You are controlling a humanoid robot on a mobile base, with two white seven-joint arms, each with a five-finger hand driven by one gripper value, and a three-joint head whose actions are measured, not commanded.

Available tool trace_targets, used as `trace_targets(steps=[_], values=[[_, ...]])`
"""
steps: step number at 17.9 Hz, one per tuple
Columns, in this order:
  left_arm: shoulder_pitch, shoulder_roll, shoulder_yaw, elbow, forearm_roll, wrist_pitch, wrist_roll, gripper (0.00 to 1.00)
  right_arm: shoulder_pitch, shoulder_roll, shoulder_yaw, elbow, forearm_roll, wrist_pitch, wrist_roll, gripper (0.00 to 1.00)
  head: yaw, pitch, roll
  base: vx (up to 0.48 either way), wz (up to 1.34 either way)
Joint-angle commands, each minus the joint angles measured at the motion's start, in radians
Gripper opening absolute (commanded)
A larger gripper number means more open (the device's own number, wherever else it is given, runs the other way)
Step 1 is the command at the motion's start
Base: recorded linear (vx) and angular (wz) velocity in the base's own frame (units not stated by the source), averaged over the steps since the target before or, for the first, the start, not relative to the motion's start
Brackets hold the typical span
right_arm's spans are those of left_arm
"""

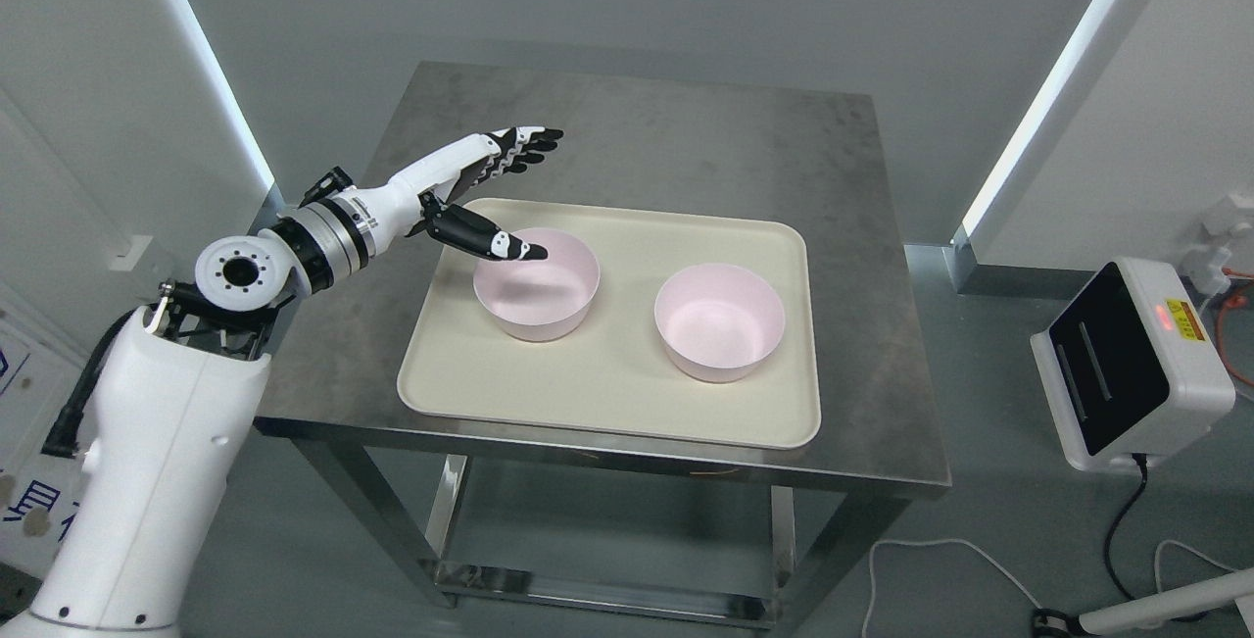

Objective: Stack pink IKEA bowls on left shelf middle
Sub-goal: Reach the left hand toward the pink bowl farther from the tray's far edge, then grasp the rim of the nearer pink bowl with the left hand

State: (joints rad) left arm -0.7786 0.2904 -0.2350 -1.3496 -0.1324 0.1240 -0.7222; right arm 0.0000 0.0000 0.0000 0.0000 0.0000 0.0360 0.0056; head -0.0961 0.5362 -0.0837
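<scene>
Head view: from the robot's head, looking steeply down and forward; steel table (686, 138) fairly near, mid-frame, floor around it

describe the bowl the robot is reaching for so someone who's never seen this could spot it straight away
On the steel table lies a cream tray holding two pink bowls. The one meant is the left bowl, nearer the white robot arm. Unlike the right bowl, which stands alone, this one has the open left robot hand at it, thumb tip over its rim.
</scene>
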Motion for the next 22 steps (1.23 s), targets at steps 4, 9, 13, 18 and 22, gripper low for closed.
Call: trace_targets(steps=[4,9,13,18,22], values=[[-0.088,-0.056,-0.162,0.213,-0.206,0.003,-0.077,0.81,0.002,-0.017,-0.011,-0.034,0.000,-0.001,0.001,1.00,0.0000,0.000,0.000,0.000,0.00],[-0.122,-0.080,-0.129,0.251,-0.222,0.002,-0.066,0.70,0.002,-0.017,-0.011,-0.034,0.000,-0.001,0.001,1.00,0.0000,0.000,0.000,0.000,0.00],[-0.117,-0.079,-0.092,0.285,-0.222,0.002,-0.065,0.59,0.002,-0.017,-0.011,-0.034,0.000,-0.001,0.001,1.00,0.0000,0.000,0.000,0.000,0.00],[-0.117,-0.102,-0.011,0.296,-0.222,-0.032,-0.065,0.34,0.002,-0.017,-0.011,-0.034,0.000,-0.001,0.001,1.00,0.0000,0.000,0.000,0.000,0.00],[-0.107,-0.119,0.008,0.306,-0.222,-0.063,-0.066,0.23,0.002,-0.017,-0.011,-0.034,0.000,-0.001,0.001,1.00,0.0000,0.000,0.000,0.000,0.00]])
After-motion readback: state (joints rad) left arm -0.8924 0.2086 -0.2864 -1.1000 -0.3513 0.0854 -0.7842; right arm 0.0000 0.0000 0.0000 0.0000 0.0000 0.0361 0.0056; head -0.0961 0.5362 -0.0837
